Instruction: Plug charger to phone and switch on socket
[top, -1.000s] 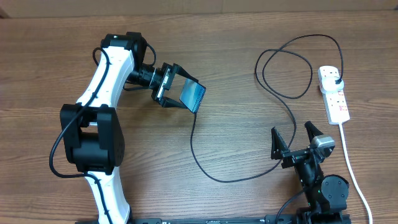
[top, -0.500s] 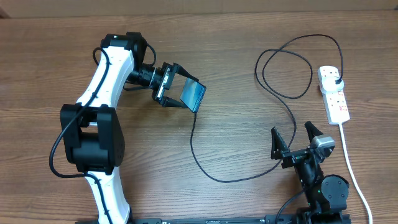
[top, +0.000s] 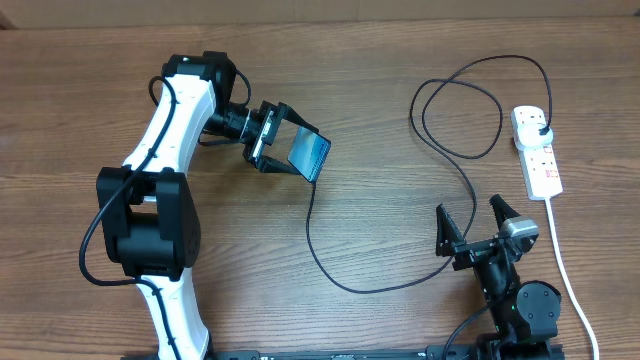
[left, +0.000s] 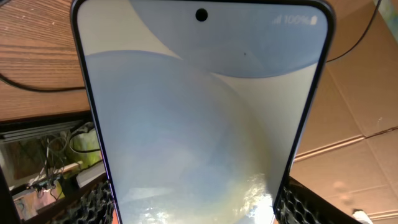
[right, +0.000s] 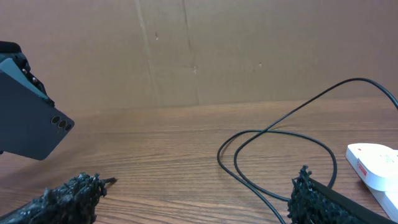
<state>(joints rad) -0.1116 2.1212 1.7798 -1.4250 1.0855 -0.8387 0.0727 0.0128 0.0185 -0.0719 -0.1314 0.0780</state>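
I'm looking down on a brown wood-grain counter (top: 380, 110), evenly lit, with only soft shadows. Along the counter's far edge stands a wall of plain brown cardboard (right: 267, 50) with an upright seam (right: 191, 56). Beyond the counter's edge, the left wrist view catches blurred clutter (left: 50, 155) I can't make out.

The phone (left: 199, 124) screen shows "100%" in white at its upper right corner. Red markings on the socket (top: 537, 152) are too small to read.
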